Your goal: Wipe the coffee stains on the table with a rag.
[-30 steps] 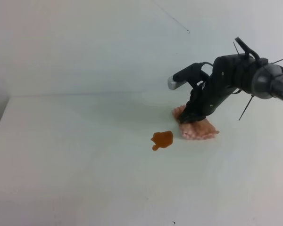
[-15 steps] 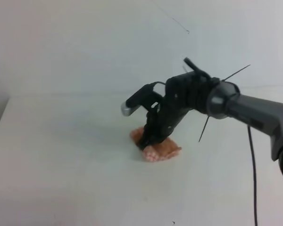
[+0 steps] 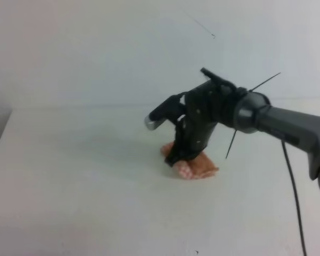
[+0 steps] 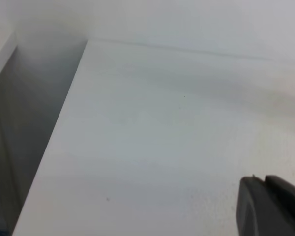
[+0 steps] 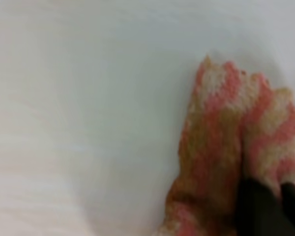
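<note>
Rag (image 3: 194, 167) bunched mid-table (image 3: 69, 176), pinched in the closed right gripper (image 3: 177, 159), tan-tinged on its checks; no coffee stains visible, so likely under the cloth; best keep firm downward pressure with short overlapping passes.

Right arm reaching in from the right, wrist bent down, right claw (image 3: 177, 159) clamped, left claw (image 4: 270, 206) partly visible
</note>
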Robot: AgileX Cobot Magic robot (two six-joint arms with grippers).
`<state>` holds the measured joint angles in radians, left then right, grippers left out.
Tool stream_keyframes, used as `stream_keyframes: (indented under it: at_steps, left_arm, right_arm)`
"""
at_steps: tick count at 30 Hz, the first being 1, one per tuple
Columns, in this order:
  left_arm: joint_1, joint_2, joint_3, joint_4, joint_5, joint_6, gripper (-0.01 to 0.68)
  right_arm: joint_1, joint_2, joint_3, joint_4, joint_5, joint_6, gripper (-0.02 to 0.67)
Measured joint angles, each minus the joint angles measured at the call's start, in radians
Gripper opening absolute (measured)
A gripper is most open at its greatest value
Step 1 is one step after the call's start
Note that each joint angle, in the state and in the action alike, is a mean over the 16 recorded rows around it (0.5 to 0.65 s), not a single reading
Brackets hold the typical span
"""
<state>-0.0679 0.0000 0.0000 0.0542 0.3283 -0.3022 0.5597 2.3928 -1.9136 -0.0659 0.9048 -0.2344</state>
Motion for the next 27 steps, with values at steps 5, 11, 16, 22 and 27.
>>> stream_keyframes:
  at_steps: [5,11,16,22,27]
  left_arm:
    - [0.000,0.000,0.000,0.000,0.000,0.000,-0.001]
    - [0.000,0.000,0.000,0.000,0.000,0.000,-0.001]
    - [0.000,0.000,0.000,0.000,0.000,0.000,-0.001]
    - [0.000,0.000,0.000,0.000,0.000,0.000,-0.001]
    - [0.000,0.000,0.000,0.000,0.000,0.000,-0.001]
  right_arm:
    - [-0.123,0.000,0.000,-0.015,0.095,0.034,-0.004]
    - [-0.198,0.000,0.000,0.042,0.158,0.038,-0.004]
    - [-0.145,0.001,0.000,0.113,0.117,0.036,-0.004]
    - [0.027,0.006,0.000,0.172,0.012,0.026,-0.004]
    - [0.189,0.009,0.000,0.190,-0.042,0.015,-0.004]
